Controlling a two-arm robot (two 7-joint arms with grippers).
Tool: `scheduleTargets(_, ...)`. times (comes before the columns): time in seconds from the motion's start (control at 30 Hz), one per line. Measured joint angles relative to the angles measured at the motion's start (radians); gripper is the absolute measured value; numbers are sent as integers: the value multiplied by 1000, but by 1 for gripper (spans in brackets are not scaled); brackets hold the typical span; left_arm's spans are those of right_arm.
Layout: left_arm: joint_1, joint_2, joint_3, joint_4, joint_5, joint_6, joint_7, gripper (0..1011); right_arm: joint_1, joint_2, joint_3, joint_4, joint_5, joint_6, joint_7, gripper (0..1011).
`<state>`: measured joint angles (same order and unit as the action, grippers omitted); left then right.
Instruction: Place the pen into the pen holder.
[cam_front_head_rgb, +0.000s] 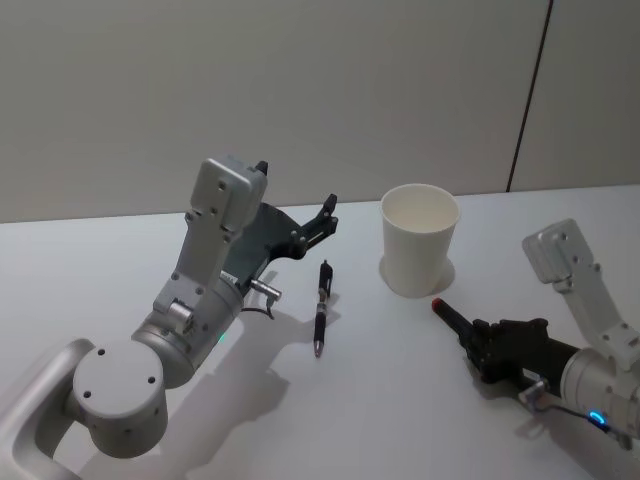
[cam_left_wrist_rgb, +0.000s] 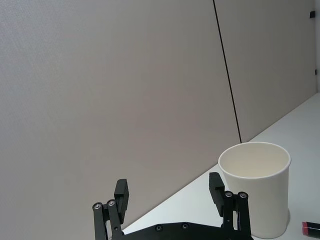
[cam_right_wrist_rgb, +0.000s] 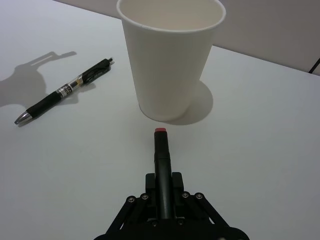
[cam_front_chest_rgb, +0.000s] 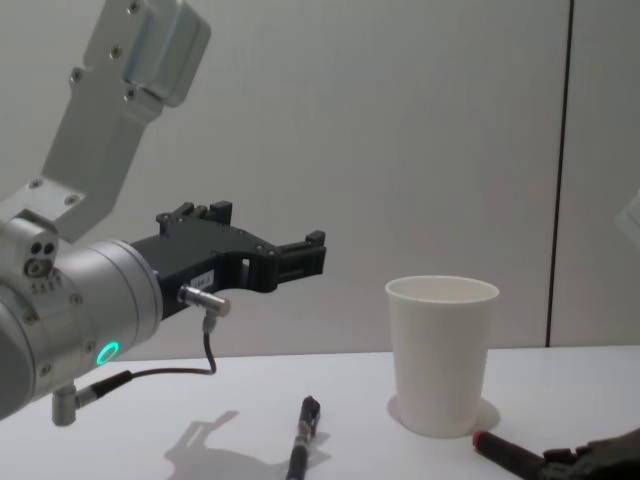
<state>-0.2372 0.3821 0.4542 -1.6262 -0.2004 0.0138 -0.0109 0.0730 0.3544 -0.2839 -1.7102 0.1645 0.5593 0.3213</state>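
Pen (cam_right_wrist_rgb: 161, 150) — stiff, slick — sits clamped by its barrel in my right gripper (cam_right_wrist_rgb: 161, 182), near-right of the light pen holder (cam_right_wrist_rgb: 170, 65); left gripper (cam_front_head_rgb: 326, 215) hovers open.

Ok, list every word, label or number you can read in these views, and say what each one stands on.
No text here can be read.
The black pen on the table: a band on its clear barrel carries tiny print, too small to read.
The white paper cup: plain, no print.
The red-ended pen in the right tool: no marking visible.
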Motion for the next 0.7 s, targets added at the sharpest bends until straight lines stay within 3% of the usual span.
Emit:
scheduleTargets(0.3,0,0,0,0,0,0,0,1001,-4,2,1,-3,10,-23,5,179)
scheduleTargets(0.7,0,0,0,0,0,0,0,1001,-34,28,20,-35,109,-147,71,179)
